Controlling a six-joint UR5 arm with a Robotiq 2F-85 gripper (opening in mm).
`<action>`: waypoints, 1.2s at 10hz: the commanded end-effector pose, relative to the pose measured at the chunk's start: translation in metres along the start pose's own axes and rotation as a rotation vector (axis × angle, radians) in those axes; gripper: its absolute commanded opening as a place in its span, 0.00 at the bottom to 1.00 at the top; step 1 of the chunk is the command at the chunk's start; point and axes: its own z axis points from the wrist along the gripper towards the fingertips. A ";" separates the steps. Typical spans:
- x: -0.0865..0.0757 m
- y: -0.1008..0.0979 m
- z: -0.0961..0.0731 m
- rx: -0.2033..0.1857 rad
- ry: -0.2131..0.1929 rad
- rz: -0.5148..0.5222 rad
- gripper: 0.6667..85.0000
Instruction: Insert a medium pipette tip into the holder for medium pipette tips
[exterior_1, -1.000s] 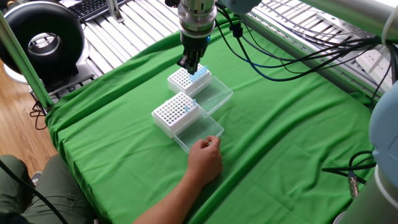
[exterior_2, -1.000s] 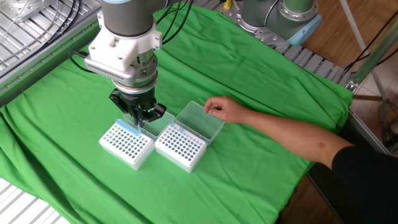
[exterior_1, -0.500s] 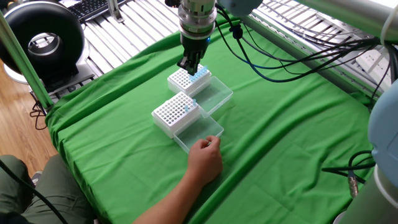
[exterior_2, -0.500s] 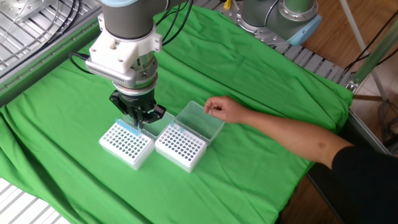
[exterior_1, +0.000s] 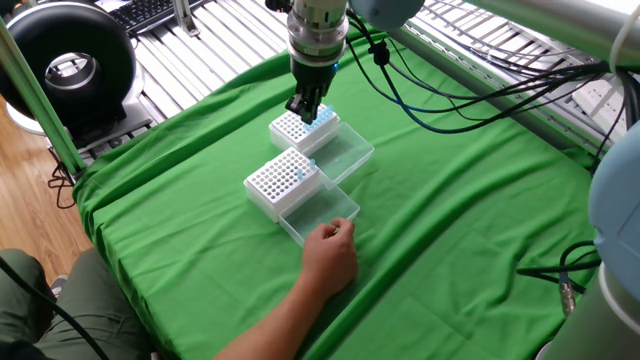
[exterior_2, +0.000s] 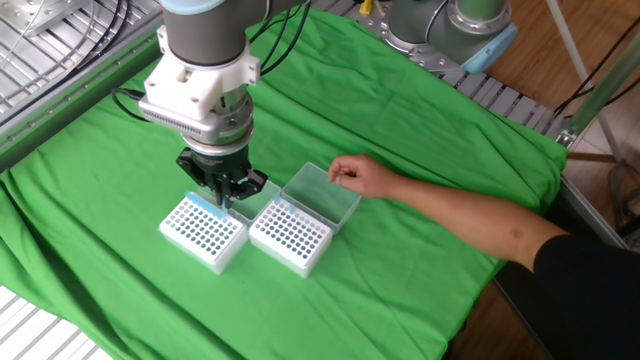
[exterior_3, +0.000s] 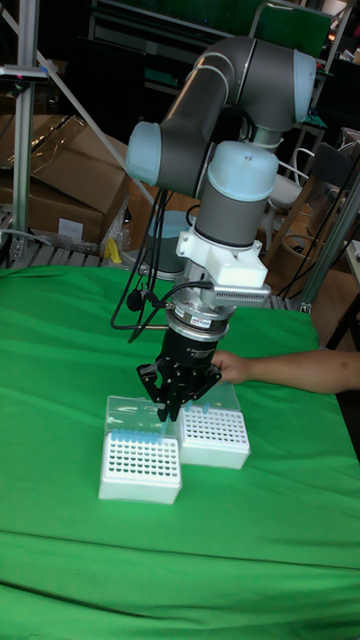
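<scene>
pincer (exterior_2: 222, 200) over holder for medium pipette tips (exterior_2: 203, 232), hand (exterior_2: 357, 175) nearby

Green cloth (exterior_2: 420, 260) around both racks is open. A person's hand (exterior_1: 330, 255) rests at the nearer rack's lid (exterior_1: 320, 213), apparently touching it.
</scene>
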 end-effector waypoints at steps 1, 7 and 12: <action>0.003 0.002 0.000 -0.019 0.006 -0.031 0.26; 0.024 0.047 -0.002 -0.083 0.019 0.095 0.27; 0.046 0.090 0.009 -0.060 0.032 0.196 0.27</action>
